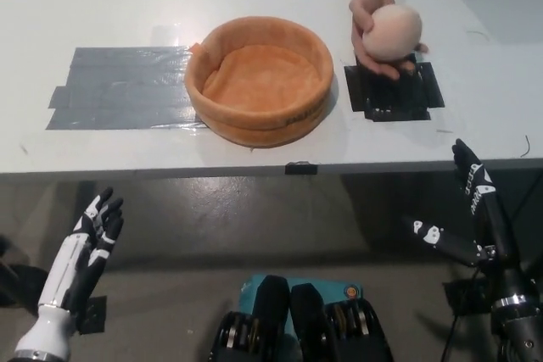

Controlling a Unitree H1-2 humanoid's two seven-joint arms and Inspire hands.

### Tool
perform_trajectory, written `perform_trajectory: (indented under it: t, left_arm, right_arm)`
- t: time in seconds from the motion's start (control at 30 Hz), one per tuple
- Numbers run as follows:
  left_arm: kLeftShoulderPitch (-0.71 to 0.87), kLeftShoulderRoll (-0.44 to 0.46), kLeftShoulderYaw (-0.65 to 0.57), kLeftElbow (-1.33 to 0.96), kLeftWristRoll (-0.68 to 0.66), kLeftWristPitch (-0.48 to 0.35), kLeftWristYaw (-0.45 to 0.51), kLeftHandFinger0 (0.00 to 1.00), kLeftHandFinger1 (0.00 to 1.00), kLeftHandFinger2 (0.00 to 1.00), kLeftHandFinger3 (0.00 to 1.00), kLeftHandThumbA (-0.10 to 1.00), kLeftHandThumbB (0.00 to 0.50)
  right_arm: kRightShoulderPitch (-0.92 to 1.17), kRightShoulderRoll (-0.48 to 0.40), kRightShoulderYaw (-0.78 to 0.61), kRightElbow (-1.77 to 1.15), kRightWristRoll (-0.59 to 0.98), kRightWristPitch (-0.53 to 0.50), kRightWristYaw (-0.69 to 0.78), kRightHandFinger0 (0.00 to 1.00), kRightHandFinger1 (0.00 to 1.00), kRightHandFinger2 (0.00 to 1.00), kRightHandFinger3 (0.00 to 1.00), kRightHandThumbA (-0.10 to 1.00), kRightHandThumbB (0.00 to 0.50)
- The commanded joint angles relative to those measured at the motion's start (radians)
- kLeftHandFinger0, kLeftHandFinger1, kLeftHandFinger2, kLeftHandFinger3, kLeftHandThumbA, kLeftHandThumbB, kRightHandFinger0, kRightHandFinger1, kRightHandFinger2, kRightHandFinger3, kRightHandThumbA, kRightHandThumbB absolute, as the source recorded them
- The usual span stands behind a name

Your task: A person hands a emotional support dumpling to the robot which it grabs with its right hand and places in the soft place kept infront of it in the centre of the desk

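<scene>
Nearest the camera, both robot hands are held slightly above worktop height, around the near edge. At the lower left, the white left robot hand [89, 239] is resting idle, fingers spread and holding nothing. At the lower right, the black right robot hand [471, 214] is standing wide too, fingers splayed upward with nothing between them.

Farther in, at the middle of the worktop, the orange soft basket [259, 120] is sitting empty, with grey tape strips [123, 89] lying to its left and a black taped patch [393, 91] just beside it on the right.

At the far right, a person's hand [371, 31] is cupping the cream dumpling [393, 31] above that black patch. The dumpling is looking roundish, so no clear long axis is showing.

What the coming grab turns on, as I judge it: the dumpling is lying far and slightly left of the right robot hand, which is much the nearer of the two. The basket is lying left of the dumpling, so placing would likely mean carrying it leftward.
</scene>
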Motion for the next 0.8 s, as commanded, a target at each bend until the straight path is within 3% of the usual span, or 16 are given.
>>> perform_trajectory:
  t: [0.0,0.17,0.33,0.4,0.47,0.6,0.77]
  left_arm:
    - [0.001,-0.002,-0.010,-0.022,-0.011,-0.029,-0.018,1.00,1.00,1.00,1.00,0.91,0.048]
    - [0.012,0.003,-0.011,-0.029,-0.004,-0.026,-0.019,1.00,1.00,1.00,1.00,0.92,0.044]
    - [0.027,0.002,-0.009,-0.029,-0.003,-0.026,-0.015,1.00,1.00,1.00,1.00,0.88,0.063]
    - [0.029,0.003,-0.007,-0.024,-0.005,-0.034,-0.015,1.00,1.00,1.00,1.00,0.88,0.054]
    - [0.033,0.001,-0.003,-0.025,-0.013,-0.031,-0.014,1.00,1.00,1.00,1.00,0.88,0.057]
    - [0.041,-0.001,-0.002,-0.023,-0.009,-0.037,-0.011,1.00,1.00,1.00,1.00,0.88,0.060]
    - [0.048,0.002,0.001,-0.019,-0.007,-0.049,-0.010,1.00,1.00,1.00,1.00,0.88,0.050]
  right_arm:
    - [0.002,0.008,-0.020,-0.070,-0.009,-0.074,-0.029,1.00,1.00,1.00,1.00,1.00,0.301]
    - [0.004,0.019,-0.021,-0.070,-0.021,-0.078,-0.034,1.00,1.00,1.00,1.00,0.96,0.294]
    - [0.021,0.023,-0.020,-0.082,-0.024,-0.069,-0.034,1.00,1.00,1.00,1.00,0.96,0.324]
    - [0.014,0.019,-0.025,-0.105,-0.044,-0.068,-0.043,1.00,1.00,1.00,1.00,0.96,0.304]
    - [-0.002,0.013,-0.034,-0.155,-0.104,-0.052,-0.071,1.00,1.00,1.00,1.00,1.00,0.342]
    - [-0.025,0.003,-0.043,-0.202,-0.140,-0.036,-0.082,1.00,1.00,1.00,1.00,0.97,0.338]
    - [-0.097,-0.023,-0.053,-0.249,-0.171,0.060,-0.065,1.00,1.00,1.00,1.00,0.93,0.329]
